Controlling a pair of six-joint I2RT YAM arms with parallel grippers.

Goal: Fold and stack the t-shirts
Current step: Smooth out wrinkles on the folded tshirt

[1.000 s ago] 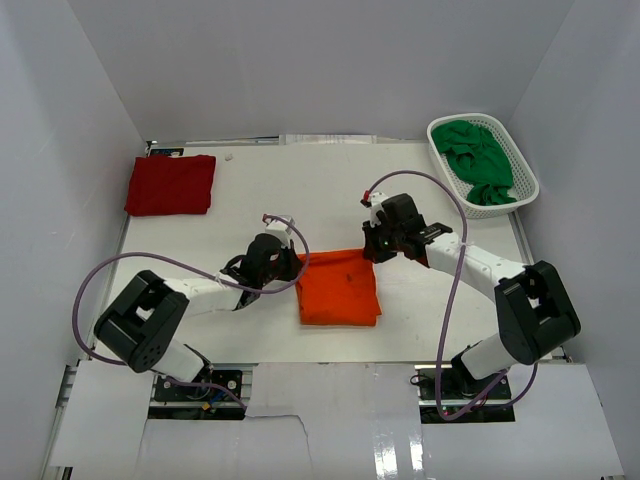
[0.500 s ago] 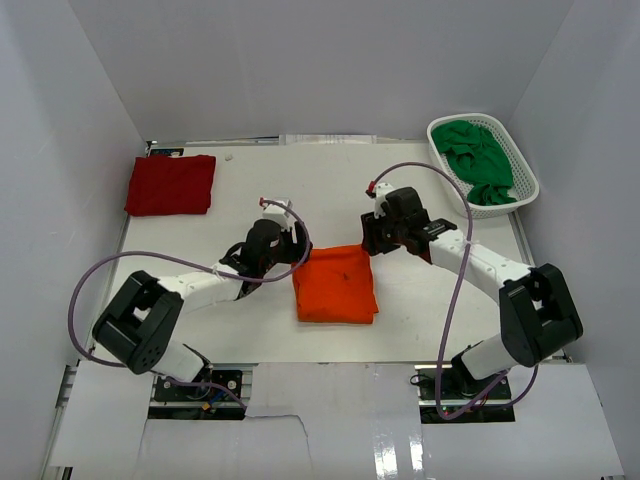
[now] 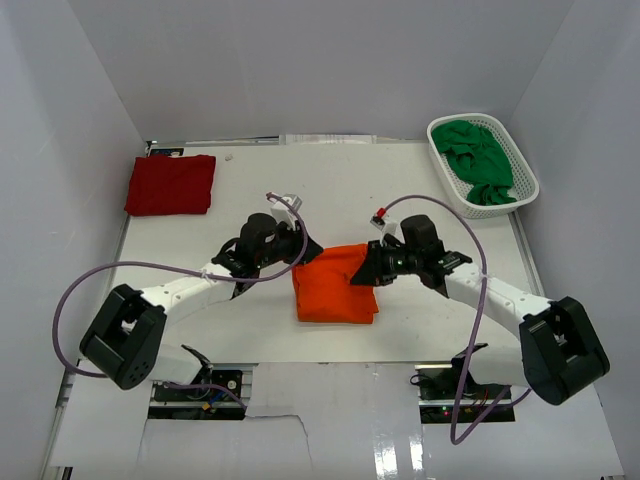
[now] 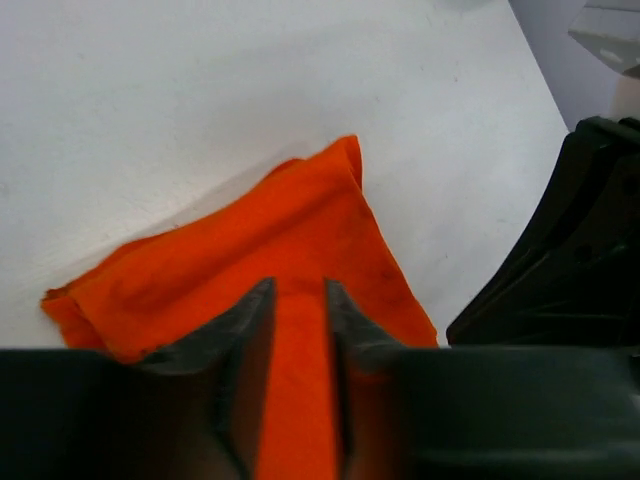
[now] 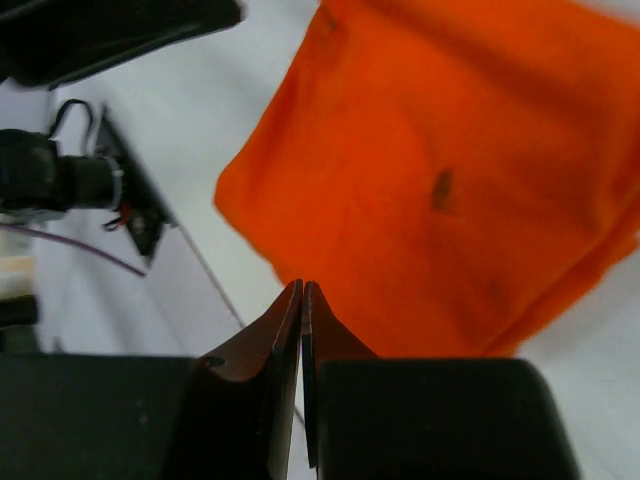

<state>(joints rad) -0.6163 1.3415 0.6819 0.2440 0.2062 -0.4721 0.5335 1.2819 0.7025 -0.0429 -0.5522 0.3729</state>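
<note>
The orange t-shirt (image 3: 335,288) lies folded in a small rectangle at the table's middle, and it fills the left wrist view (image 4: 250,240) and the right wrist view (image 5: 440,190). My left gripper (image 3: 300,250) is at its far left corner, jaws part open (image 4: 297,290), with orange cloth showing in the gap. My right gripper (image 3: 372,268) is above its far right edge, jaws pressed shut (image 5: 302,287) with nothing between them. The dark red t-shirt (image 3: 170,185) lies folded at the far left. The green t-shirt (image 3: 478,160) is crumpled in the basket.
A white mesh basket (image 3: 522,170) stands at the far right corner. White walls close in the table on three sides. The right arm's black wrist (image 4: 560,250) looms close at the right of the left wrist view.
Both grippers opened and began to close again; the right one is fully shut. The right arm swung nearer, above the orange shirt's right side. The left gripper edged right over the corner.
</note>
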